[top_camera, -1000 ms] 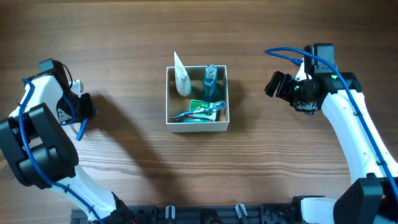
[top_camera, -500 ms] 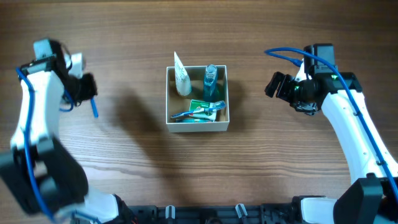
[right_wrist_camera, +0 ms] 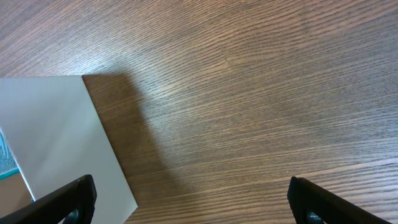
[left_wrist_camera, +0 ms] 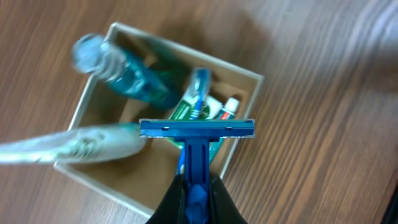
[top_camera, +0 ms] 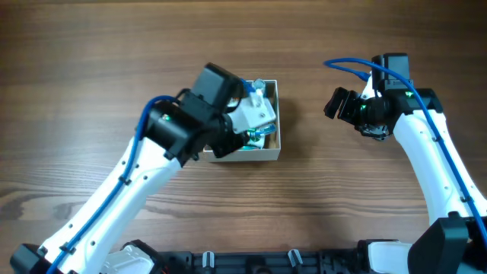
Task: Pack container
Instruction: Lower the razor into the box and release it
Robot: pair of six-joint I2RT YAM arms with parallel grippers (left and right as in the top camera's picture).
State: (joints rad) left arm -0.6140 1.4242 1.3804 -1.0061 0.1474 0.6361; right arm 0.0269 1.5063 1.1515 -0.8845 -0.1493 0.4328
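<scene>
The container (top_camera: 272, 147) is a square white-walled box with a tan inside, at the table's middle. My left arm covers most of it from above. In the left wrist view the container (left_wrist_camera: 247, 75) holds a blue bottle (left_wrist_camera: 134, 78), a white tube (left_wrist_camera: 81, 146), a toothbrush (left_wrist_camera: 199, 84) and a green toothpaste box (left_wrist_camera: 214, 109). My left gripper (left_wrist_camera: 196, 193) is shut on a blue razor (left_wrist_camera: 196, 129), held head-forward above the container's near side. My right gripper (top_camera: 335, 103) is open and empty, right of the container; its view shows the container's white outer wall (right_wrist_camera: 56, 137).
Bare wooden table (top_camera: 358, 205) lies all around the container. My right arm (top_camera: 426, 160) runs along the right side. The bottle's cap (top_camera: 259, 82) shows at the container's far edge in the overhead view.
My left arm has swung from the far left of the table to over the container, carrying the blue razor. The right arm has not moved.
</scene>
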